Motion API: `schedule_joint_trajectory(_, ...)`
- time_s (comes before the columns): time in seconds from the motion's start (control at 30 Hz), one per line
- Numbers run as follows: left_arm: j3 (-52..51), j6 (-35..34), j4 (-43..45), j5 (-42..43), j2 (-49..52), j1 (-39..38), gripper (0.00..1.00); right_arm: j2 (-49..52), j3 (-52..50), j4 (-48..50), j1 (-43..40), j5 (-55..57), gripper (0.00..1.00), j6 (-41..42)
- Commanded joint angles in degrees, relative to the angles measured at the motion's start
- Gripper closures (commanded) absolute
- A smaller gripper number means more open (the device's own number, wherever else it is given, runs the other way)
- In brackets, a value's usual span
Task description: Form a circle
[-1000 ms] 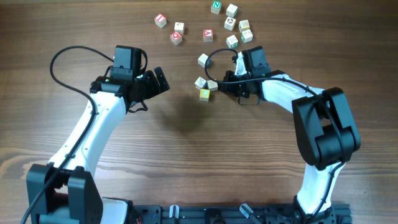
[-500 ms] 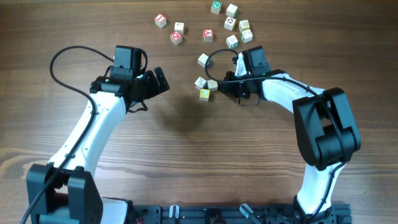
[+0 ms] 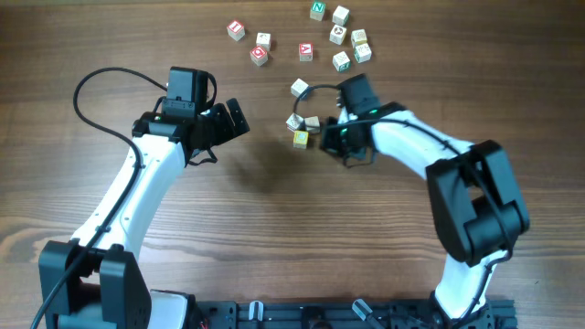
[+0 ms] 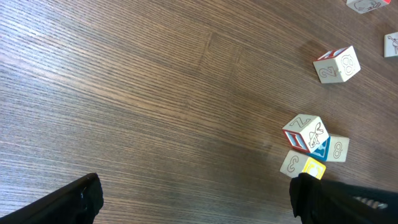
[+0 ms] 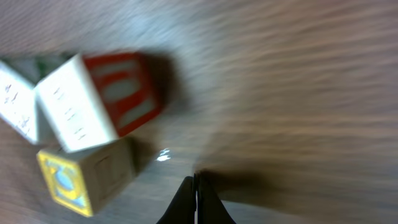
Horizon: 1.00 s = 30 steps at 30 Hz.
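Observation:
No complete circle shows. A small cluster of letter cubes (image 3: 303,128) lies at mid-table, with a yellow-faced cube (image 3: 301,139) at its near side. A single cube (image 3: 299,88) sits just behind it. My right gripper (image 3: 329,137) is shut and empty, its tips low over the wood just right of the cluster. In the right wrist view the shut tips (image 5: 196,198) point beside a red-faced cube (image 5: 102,99) and the yellow cube (image 5: 87,177). My left gripper (image 3: 233,119) hangs open left of the cluster. Its fingers (image 4: 317,199) frame bare wood, and the cluster (image 4: 311,146) lies ahead on the right.
Several more letter cubes lie scattered along the far edge, from a red one (image 3: 236,29) across to a green one (image 3: 317,10) and a pale group (image 3: 352,46). Three cubes (image 4: 336,64) also show far right in the left wrist view.
My right arm has swung left, bringing its shut gripper close to the cluster's right side. The left arm and the cubes have not moved.

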Motion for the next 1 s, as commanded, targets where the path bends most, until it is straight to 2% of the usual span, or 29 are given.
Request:
schedule_joint_trajectory(0.0,0.0,1.1,0.0,-0.6,-0.1,0.2,0.00,2.5,-1.8,0.2,4.5,7.8,0.95,5.3)
schedule_joint_trajectory(0.2,0.0,1.1,0.0,-0.6,-0.1,0.2,0.00,2.5,-1.8,3.1,5.9,8.6,0.95,8.4)
schedule_joint_trajectory(0.67,0.0,1.1,0.0,-0.6,-0.1,0.2,0.00,2.5,-1.8,5.4,7.0,8.9,0.96,8.2)
schedule_joint_trajectory(0.97,0.0,1.1,0.0,-0.6,-0.1,0.2,0.00,2.5,-1.8,3.2,7.1,7.9,0.95,8.3)
